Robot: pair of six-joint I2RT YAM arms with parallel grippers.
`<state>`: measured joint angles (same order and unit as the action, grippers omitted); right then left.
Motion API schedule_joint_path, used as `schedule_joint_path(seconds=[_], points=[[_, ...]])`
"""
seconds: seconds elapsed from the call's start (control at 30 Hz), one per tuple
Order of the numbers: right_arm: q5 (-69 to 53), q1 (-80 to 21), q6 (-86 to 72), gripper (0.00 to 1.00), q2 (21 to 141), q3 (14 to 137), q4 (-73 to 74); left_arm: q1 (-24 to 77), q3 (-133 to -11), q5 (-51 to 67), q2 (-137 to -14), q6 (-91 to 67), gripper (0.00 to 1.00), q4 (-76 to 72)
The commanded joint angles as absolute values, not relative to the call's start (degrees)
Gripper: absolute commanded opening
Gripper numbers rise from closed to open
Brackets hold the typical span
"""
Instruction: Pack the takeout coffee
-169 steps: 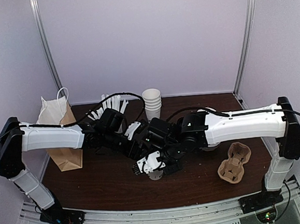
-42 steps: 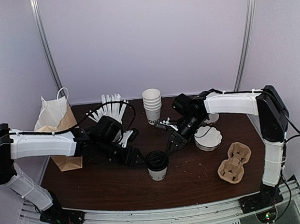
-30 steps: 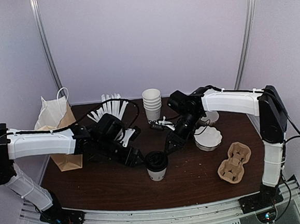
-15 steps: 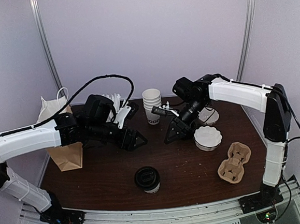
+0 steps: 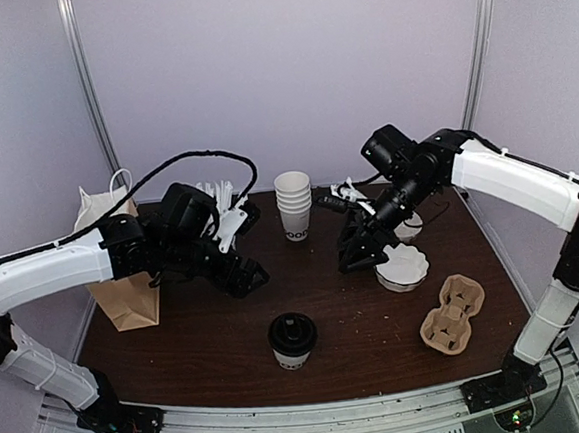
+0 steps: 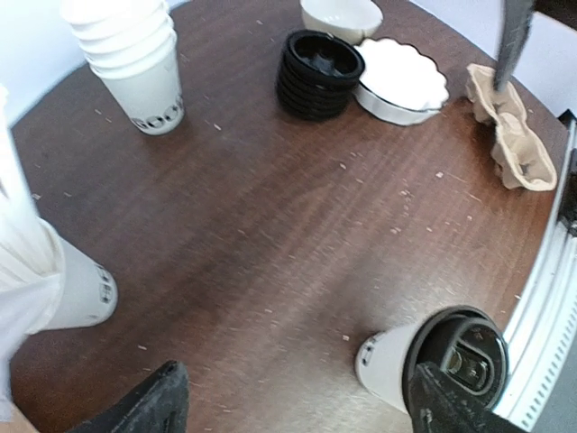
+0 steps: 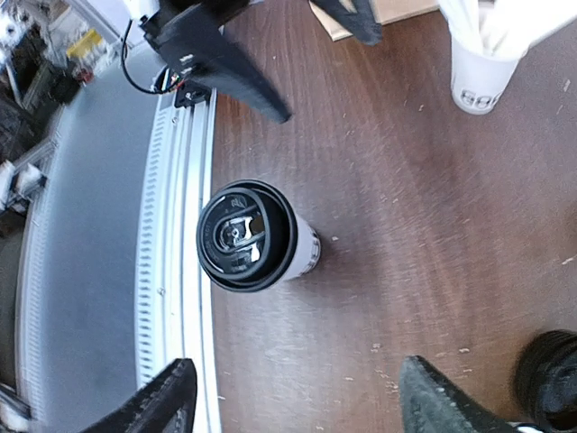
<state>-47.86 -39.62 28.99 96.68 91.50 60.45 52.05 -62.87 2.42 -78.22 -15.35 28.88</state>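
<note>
Change: both arms are drawn back and raised away from the takeout coffee (image 5: 292, 341), which was closely flanked a moment ago; it is now left standing alone.
Left side: the left gripper (image 6: 297, 410) is seen spread wide, with nothing held.
Right side: the right gripper (image 7: 297, 397) is likewise released and empty.
Location: the coffee is set upright on the tabletop (image 5: 200, 354) near its front edge, well apart from both arms.
Meaning: lidding is judged done. Loading into the pulp carrier (image 5: 453, 314) or paper bag (image 5: 126, 305) is judged still to come.
Materials: the cup is smooth, tapered white paper. The black lid (image 7: 245, 236) is round, glossy moulded plastic. The carrier is rough fibre with wells, the bag creased brown kraft, and the tabletop dark and wood-grained.
</note>
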Motion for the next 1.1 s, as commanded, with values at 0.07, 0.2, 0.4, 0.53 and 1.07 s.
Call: schedule_joint_path(seconds=[0.07,0.2,0.4,0.53,1.07], points=[[-35.5,-44.8,37.0,0.86,91.1,90.0,57.2,49.5,-71.6,-6.0,-77.9,-7.5,0.97,31.5],[-27.7,-51.6,40.4,0.91,92.1,90.2,56.8,49.1,-72.5,-9.0,-76.9,-1.1,0.98,28.7],[-21.2,-58.1,41.5,0.91,97.7,94.0,58.2,42.8,-66.2,-10.2,-72.8,-3.0,0.97,20.6],[-21.8,-60.6,41.3,0.91,102.6,98.6,60.6,36.5,-62.3,-6.7,-68.7,-7.8,0.98,17.7],[-22.5,-65.0,40.7,0.92,115.0,109.0,67.9,34.4,-59.2,-5.9,-64.3,-7.9,0.98,16.3]])
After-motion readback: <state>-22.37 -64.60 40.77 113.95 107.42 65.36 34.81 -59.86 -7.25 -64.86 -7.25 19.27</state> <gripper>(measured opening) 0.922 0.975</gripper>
